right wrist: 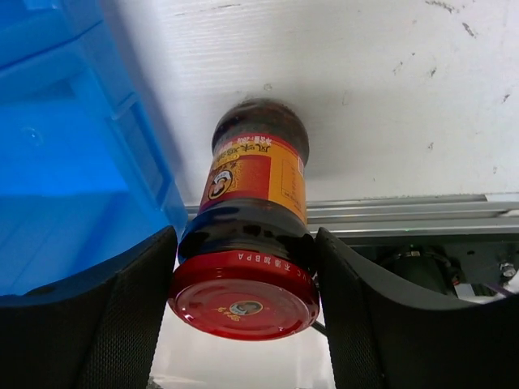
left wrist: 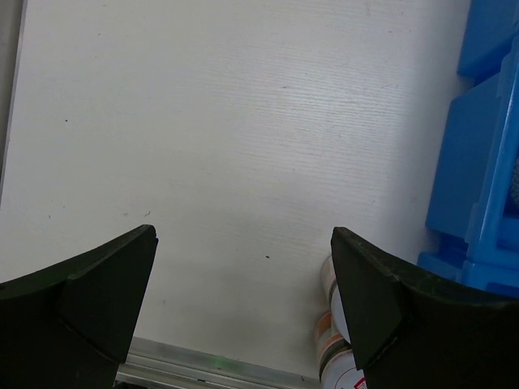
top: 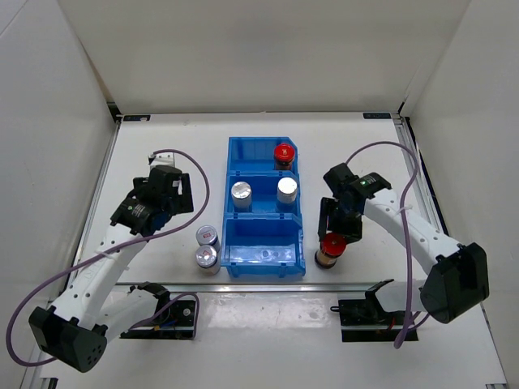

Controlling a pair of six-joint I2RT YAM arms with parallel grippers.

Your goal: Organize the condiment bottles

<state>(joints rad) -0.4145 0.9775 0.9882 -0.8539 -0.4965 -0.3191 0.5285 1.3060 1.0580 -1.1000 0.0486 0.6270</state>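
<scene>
The right gripper is clamped on a red-capped bottle, one finger on each side of the neck just under the cap. This bottle has a dark body and a red and yellow label. It stands upright toward the near edge of the worktop, right of centre, just beside the near right corner of the blue bin. Whether its base rests on the surface cannot be told. A metal rail runs along the near edge behind it in the wrist view.

The bin sits in the middle of the worktop, its three compartments lined up from far to near. The second red-capped bottle stands in the far compartment, at its right side. The two tall silver-capped bottles stand side by side in the middle compartment.

The two short silver-capped bottles stand on the worktop, touching each other, just beside the bin's left wall by its near compartment.

The left gripper is spread wide with nothing between its fingers. It hangs over bare surface on the left half of the worktop, with the short bottles near its right finger.
</scene>
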